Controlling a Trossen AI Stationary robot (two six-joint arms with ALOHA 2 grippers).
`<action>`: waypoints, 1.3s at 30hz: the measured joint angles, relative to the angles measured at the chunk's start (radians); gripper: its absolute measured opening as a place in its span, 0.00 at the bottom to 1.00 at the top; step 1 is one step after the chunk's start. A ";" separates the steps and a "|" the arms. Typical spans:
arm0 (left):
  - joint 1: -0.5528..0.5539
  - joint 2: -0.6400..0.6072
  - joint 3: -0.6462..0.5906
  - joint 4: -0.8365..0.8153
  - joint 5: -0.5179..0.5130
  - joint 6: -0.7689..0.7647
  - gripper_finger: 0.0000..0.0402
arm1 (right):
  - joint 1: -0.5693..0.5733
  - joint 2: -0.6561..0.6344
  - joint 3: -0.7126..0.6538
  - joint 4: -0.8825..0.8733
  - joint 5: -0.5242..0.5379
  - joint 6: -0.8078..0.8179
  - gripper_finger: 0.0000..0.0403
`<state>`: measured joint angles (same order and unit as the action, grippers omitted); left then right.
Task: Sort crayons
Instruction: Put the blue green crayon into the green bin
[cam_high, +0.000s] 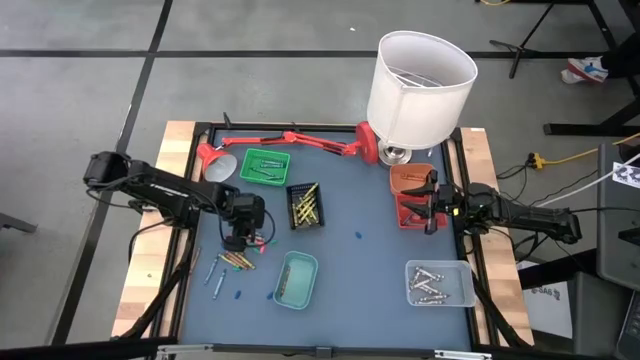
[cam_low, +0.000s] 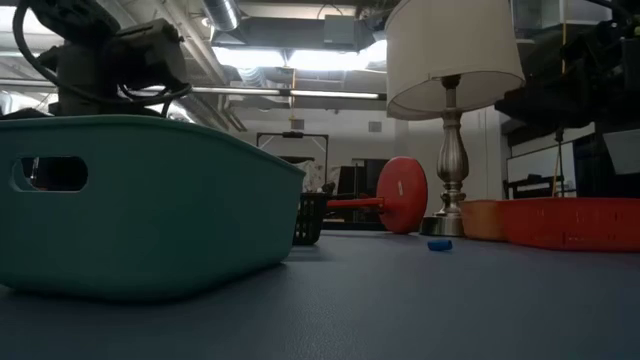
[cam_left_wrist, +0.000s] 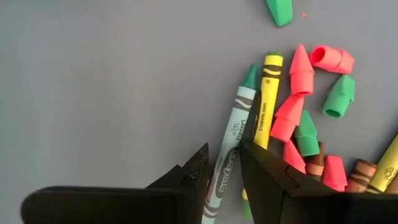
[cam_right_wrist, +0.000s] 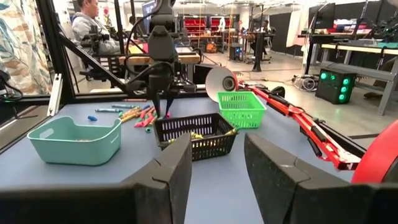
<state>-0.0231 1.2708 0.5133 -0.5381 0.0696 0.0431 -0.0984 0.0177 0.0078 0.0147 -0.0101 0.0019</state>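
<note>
Left wrist view shows the left gripper (cam_left_wrist: 225, 165) down on the mat, fingers still part open around a teal crayon (cam_left_wrist: 231, 146), a yellow crayon (cam_left_wrist: 266, 99) touching alongside, pink and green caps (cam_left_wrist: 311, 93) scattered just past. Farther over, the right gripper (cam_high: 432, 205) hangs spread and empty above the red tray (cam_high: 405, 180).

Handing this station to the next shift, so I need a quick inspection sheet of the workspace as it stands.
Surface: blue mat, wooden edges.
Job's things: loose crayons; teal-green crayon between the left fingers; trays: green, black, teal, red, clear.
Clutter: lamp, red desk lamp, eraser caps.
Grippers: left gripper closing on the teal-green crayon; right gripper open at the red tray.
Cables: yellow cable on the floor.
Surroundings: seated person.
</note>
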 joint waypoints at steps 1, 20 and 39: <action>0.000 0.007 0.000 0.002 0.000 0.005 0.19 | 0.000 0.000 0.000 0.000 0.000 0.000 0.37; -0.001 0.063 0.000 0.075 -0.014 0.035 0.09 | 0.000 0.000 0.000 0.000 0.002 0.000 0.37; 0.009 0.066 0.000 0.358 -0.132 -0.172 0.01 | 0.000 0.000 0.000 0.000 0.002 0.000 0.37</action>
<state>-0.0144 1.3369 0.5129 -0.1802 -0.0626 -0.1292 -0.0982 0.0174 0.0078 0.0143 -0.0078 0.0020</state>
